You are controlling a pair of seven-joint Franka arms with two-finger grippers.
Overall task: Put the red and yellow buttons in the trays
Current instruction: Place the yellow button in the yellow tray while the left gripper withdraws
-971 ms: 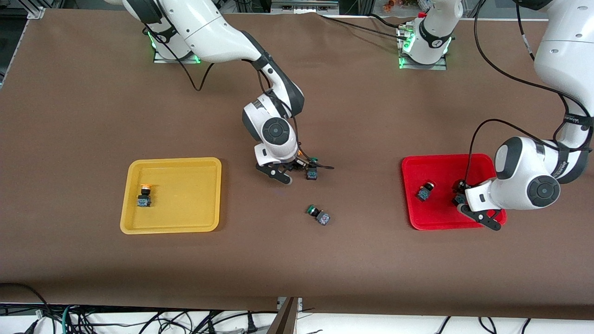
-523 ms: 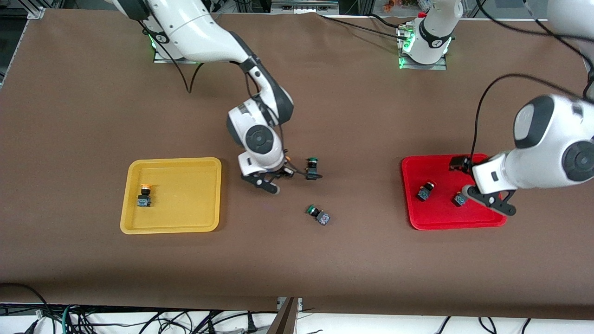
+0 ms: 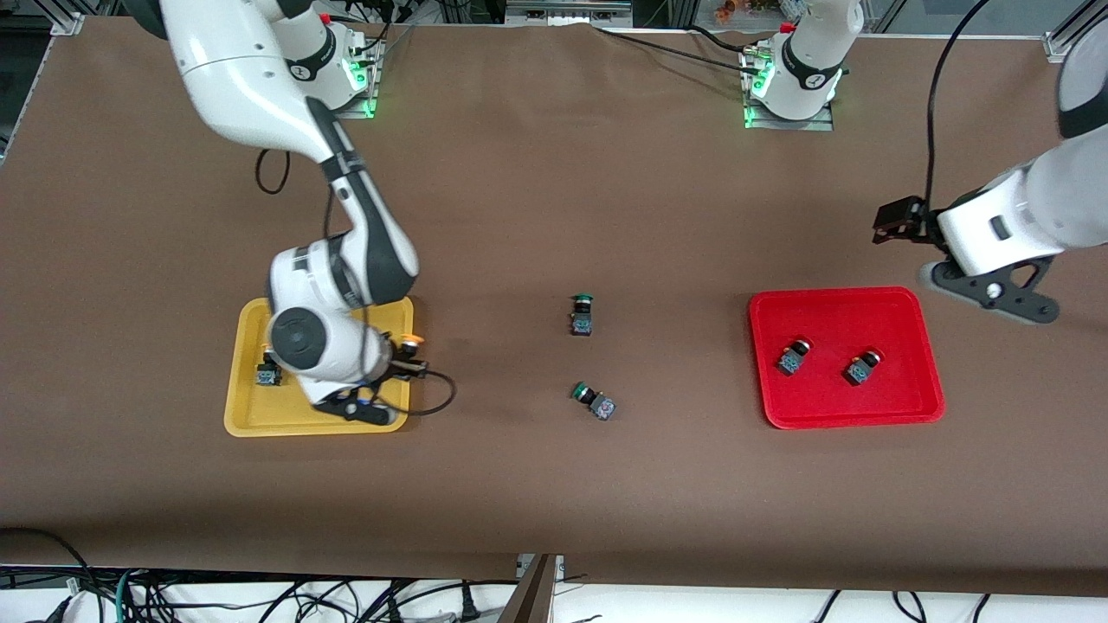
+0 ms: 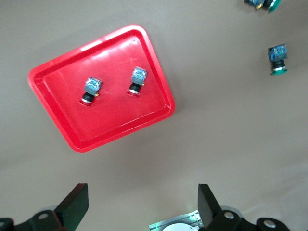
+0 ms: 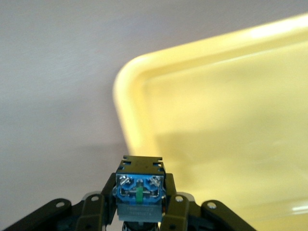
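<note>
My right gripper (image 3: 394, 372) is shut on a yellow button (image 3: 411, 342), over the corner of the yellow tray (image 3: 251, 320) nearest the table's middle. In the right wrist view the button's blue-and-black body (image 5: 139, 190) sits between the fingers above the tray's corner (image 5: 216, 120). A second yellow button (image 3: 268, 372) lies in that tray, partly hidden by the arm. The red tray (image 3: 900, 389) holds two red buttons (image 3: 793, 356) (image 3: 862, 366), which also show in the left wrist view (image 4: 91, 90) (image 4: 137, 81). My left gripper (image 3: 905, 253) is open and empty, raised over bare table beside the red tray (image 4: 57, 91).
Two green-capped buttons lie on the table's middle, both on their sides, one nearer the camera (image 3: 593, 401); both show in the left wrist view (image 4: 277, 58) (image 4: 262, 4). Brown table between the trays is otherwise bare.
My right gripper carried the yellow button from beside the farther green button to over the yellow tray. My left gripper left a red button in the red tray and rose away.
</note>
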